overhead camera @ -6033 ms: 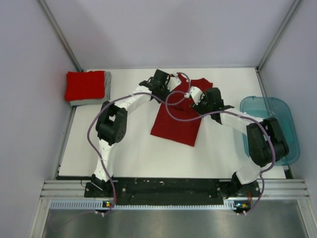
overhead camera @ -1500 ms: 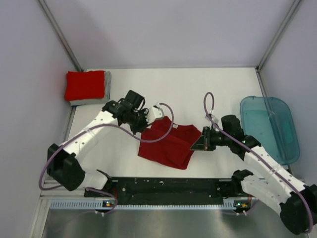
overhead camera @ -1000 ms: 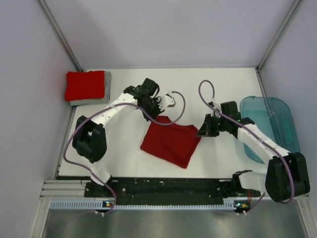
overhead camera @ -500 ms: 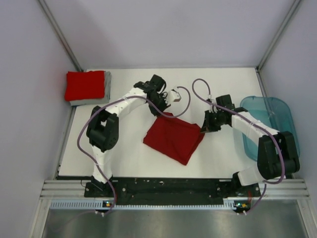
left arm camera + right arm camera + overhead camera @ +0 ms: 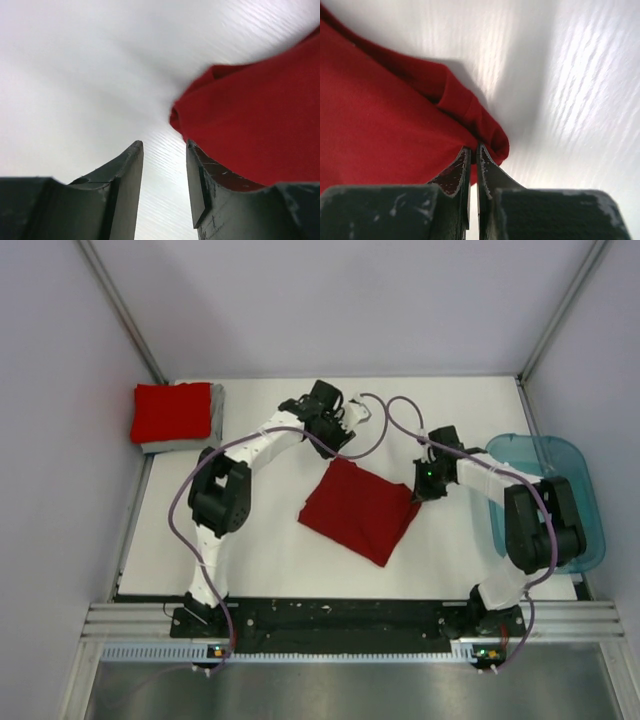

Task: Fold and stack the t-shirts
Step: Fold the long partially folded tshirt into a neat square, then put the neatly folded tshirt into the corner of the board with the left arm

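A dark red t-shirt (image 5: 360, 512) lies folded into a rough square in the middle of the table. My left gripper (image 5: 344, 440) hovers just beyond its far corner. In the left wrist view that gripper (image 5: 162, 150) is open over bare table, with the shirt's edge (image 5: 260, 120) just to the right. My right gripper (image 5: 419, 494) is at the shirt's right corner. In the right wrist view it (image 5: 474, 150) is shut on a rolled edge of the cloth (image 5: 385, 130). A brighter red t-shirt (image 5: 171, 412) sits folded on a grey t-shirt (image 5: 216, 416) at the back left.
A translucent teal tub (image 5: 560, 475) stands at the right edge of the table, beside my right arm. Grey walls close in the left, right and back sides. Purple cables loop over both arms above the shirt.
Both grippers carried the shirt's far part toward the near side, folding it over into a smaller square. The left gripper then opened and let go; the right still pinches the cloth.
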